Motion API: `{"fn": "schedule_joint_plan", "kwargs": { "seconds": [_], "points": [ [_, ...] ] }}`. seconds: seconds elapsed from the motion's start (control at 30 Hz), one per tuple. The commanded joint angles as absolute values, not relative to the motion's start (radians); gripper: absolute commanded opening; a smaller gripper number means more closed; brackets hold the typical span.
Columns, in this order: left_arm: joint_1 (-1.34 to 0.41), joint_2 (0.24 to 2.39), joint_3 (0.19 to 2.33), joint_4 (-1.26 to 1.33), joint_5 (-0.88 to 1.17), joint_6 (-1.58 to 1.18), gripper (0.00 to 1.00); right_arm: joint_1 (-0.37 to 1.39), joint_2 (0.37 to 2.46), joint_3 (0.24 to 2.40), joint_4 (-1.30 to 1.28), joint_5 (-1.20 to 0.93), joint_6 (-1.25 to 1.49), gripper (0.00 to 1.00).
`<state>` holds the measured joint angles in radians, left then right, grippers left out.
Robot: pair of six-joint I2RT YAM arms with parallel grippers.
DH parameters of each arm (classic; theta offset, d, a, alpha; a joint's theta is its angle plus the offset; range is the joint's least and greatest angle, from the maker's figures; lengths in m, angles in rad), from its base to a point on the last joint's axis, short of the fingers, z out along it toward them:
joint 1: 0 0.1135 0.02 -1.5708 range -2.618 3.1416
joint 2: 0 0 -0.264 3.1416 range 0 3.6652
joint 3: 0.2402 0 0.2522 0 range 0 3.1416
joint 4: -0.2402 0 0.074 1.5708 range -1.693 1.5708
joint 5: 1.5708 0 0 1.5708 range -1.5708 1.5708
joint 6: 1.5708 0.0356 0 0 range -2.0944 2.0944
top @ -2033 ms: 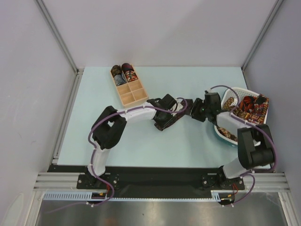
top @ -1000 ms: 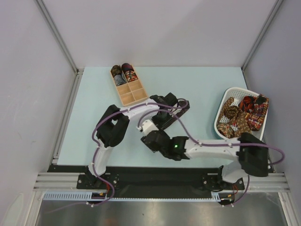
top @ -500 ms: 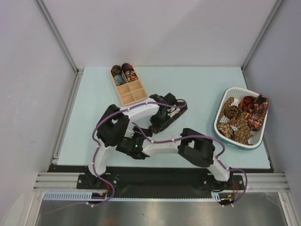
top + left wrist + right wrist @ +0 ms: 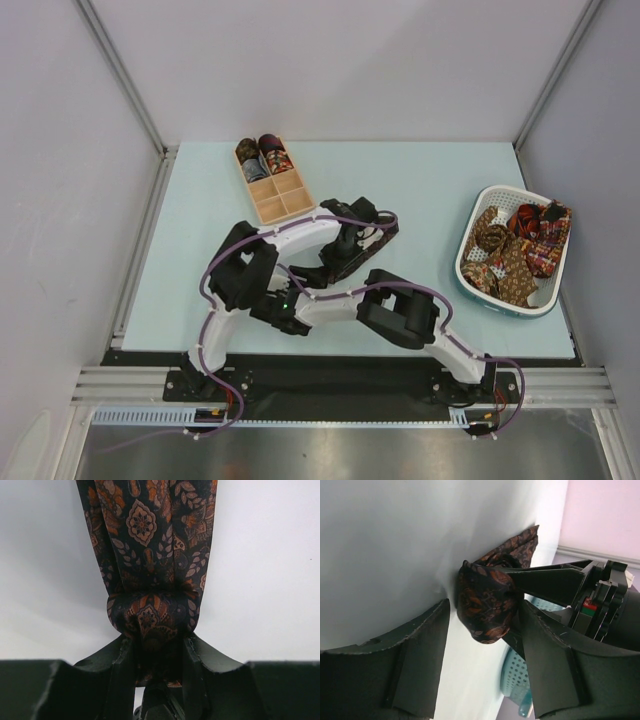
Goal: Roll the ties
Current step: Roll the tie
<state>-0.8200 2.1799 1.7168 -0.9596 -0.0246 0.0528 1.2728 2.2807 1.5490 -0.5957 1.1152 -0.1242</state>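
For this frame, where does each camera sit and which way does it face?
Top external: above and behind the bases, looking down on the table, wooden box and basket; left arm and right arm show.
Left wrist: on the left arm, looking along the left gripper, shut on the tie, toward the table.
Right wrist: on the right arm, facing the basket; the open right gripper straddles the tie's bunched end.
Shared: both wrist views show that tie in the left gripper.
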Motion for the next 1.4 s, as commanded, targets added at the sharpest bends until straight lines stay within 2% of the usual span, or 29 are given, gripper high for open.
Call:
{"fn": "schedule_joint_plan", "kwargs": {
  "seconds": [0.0,0.33,0.43,0.47,0.53,0.6,0.67,0.9,1.1,1.37],
  "points": [
    [-0.831,2.233,1.73,-1.023,-0.025,0.043,0.37,1.259,2.313,1.568,-0.587,1.114,-0.132,0.63],
    [-0.841,2.266,1.74,-1.075,-0.026,0.052,0.38,1.22,2.342,1.545,-0.594,1.006,-0.11,0.58],
    [-0.841,2.263,1.752,-1.08,-0.028,0.052,0.39,1.213,2.359,1.552,-0.618,0.988,-0.1,0.49],
    [-0.841,2.261,1.755,-1.081,-0.031,0.052,0.39,1.21,2.361,1.552,-0.621,0.985,-0.091,0.42],
    [-0.841,2.255,1.761,-1.086,-0.041,0.055,0.42,1.209,2.356,1.546,-0.623,0.976,-0.078,0.35],
    [-0.841,2.247,1.77,-1.083,-0.048,0.055,0.44,1.206,2.352,1.542,-0.617,0.965,-0.072,0.33],
    [-0.842,2.232,1.775,-1.071,-0.046,0.054,0.5,1.207,2.342,1.534,-0.603,0.962,-0.072,0.31],
    [-0.839,2.184,1.835,-1.055,-0.026,0.069,0.67,1.207,2.313,1.528,-0.574,0.936,-0.095,0.31],
    [-0.819,2.158,1.874,-1.009,-0.008,0.092,0.75,1.21,2.299,1.523,-0.56,0.937,-0.107,0.31],
    [-0.805,2.276,1.967,-1.06,0.003,0.1,0.78,1.21,2.299,1.52,-0.563,0.933,-0.112,0.31]
  ]
}}
